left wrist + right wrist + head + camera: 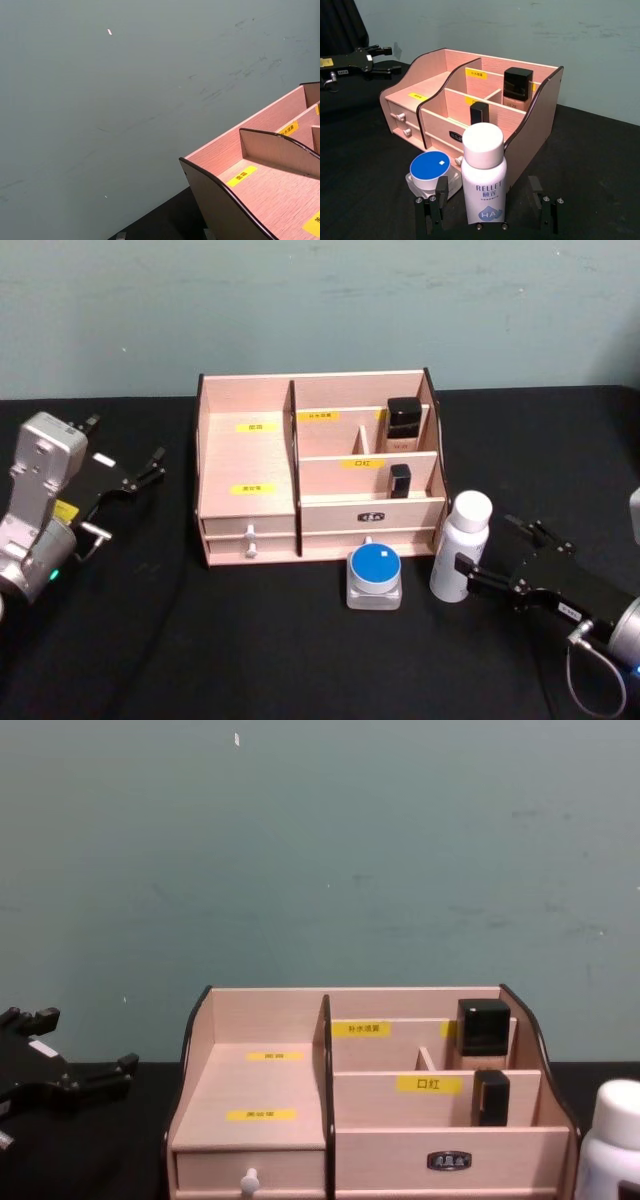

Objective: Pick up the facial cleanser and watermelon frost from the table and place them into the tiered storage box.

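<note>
Left hand hovers over the table's left side, well apart from the tiered storage box, fingers spread wide and holding nothing; judged idle, clear of the working area. The box stands mid-table toward the far edge, its large left compartment bare. Its right tiers hold a black-capped bottle at the back and a small dark tube one step lower. Blue-lidded jar sits just in front of the box's right drawer. White bottle stands upright beside the box's front right corner. Which of these two is the cleanser cannot be told. Right hand, low over the table's right side, has its fingers wide on either side of the bottle's base with gaps showing, judged lined up for a grasp not yet closed.
</note>
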Available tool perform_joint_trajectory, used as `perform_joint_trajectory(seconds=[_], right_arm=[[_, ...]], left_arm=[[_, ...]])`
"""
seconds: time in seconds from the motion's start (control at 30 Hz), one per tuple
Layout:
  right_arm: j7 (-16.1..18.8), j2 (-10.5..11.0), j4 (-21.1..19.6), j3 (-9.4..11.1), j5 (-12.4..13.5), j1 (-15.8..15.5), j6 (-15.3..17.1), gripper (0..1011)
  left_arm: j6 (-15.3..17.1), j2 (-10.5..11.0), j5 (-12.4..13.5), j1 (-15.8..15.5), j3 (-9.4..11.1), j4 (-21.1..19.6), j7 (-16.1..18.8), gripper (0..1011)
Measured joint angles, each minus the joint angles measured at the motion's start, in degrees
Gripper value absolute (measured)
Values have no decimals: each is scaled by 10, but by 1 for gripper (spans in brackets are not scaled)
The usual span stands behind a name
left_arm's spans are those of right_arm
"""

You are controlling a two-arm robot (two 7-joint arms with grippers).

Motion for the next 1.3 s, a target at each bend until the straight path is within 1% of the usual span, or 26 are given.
perform_joint_trajectory(seconds=[0.27,0.6,0.83,1.3], right_arm=[[4,-18,20,-9,-13,22,-4,1002],[8,-33,39,-23,-30,48,-3,1002],[9,-41,48,-30,-37,59,-1,1002],[12,-51,60,-34,-41,70,0,1002]], left_arm=[[0,0,0,0,0,0,0,1001],[0,0,0,0,0,0,0,1001],[0,0,0,0,0,0,0,1001],[0,0,0,0,0,0,0,1001]])
